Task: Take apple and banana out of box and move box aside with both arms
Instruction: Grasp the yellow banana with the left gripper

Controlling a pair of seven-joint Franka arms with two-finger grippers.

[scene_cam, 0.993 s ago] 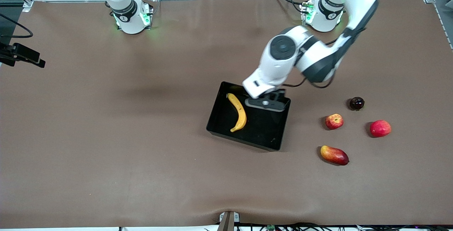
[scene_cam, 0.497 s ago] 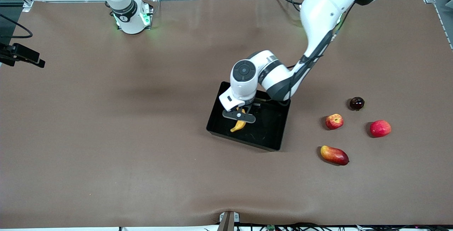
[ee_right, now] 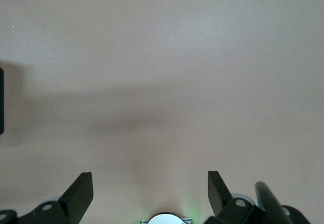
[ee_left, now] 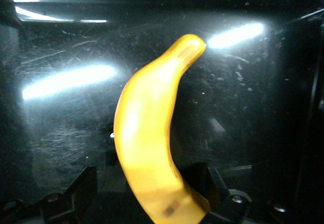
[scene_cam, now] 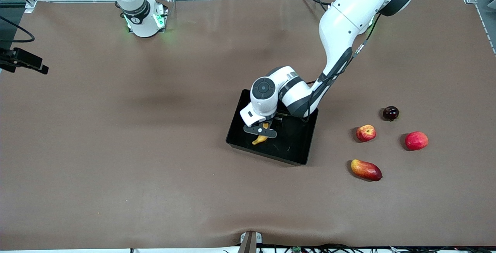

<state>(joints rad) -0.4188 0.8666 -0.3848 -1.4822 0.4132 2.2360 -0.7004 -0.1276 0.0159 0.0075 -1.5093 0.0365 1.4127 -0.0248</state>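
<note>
The yellow banana (scene_cam: 259,140) lies in the glossy black box (scene_cam: 298,146) at the table's middle. My left gripper (scene_cam: 260,130) is low in the box, open, with one finger on each side of the banana. In the left wrist view the banana (ee_left: 152,133) runs between the two fingers (ee_left: 83,183) over the box floor (ee_left: 61,107). The small red apple with yellowish patches (scene_cam: 365,133) sits on the table toward the left arm's end. My right gripper (ee_right: 150,181) is open and empty above bare table; the front view shows that arm's base (scene_cam: 143,16) and gripper.
Near the apple lie a larger plain red fruit (scene_cam: 416,140), a red-yellow mango (scene_cam: 365,169) nearer to the front camera, and a small dark round fruit (scene_cam: 390,112). My black right gripper sticks in at the table edge by the right arm's end.
My left gripper has swung from the box's edge nearest the left arm's end to over the banana and gone down around it. The fruits and the box have not moved.
</note>
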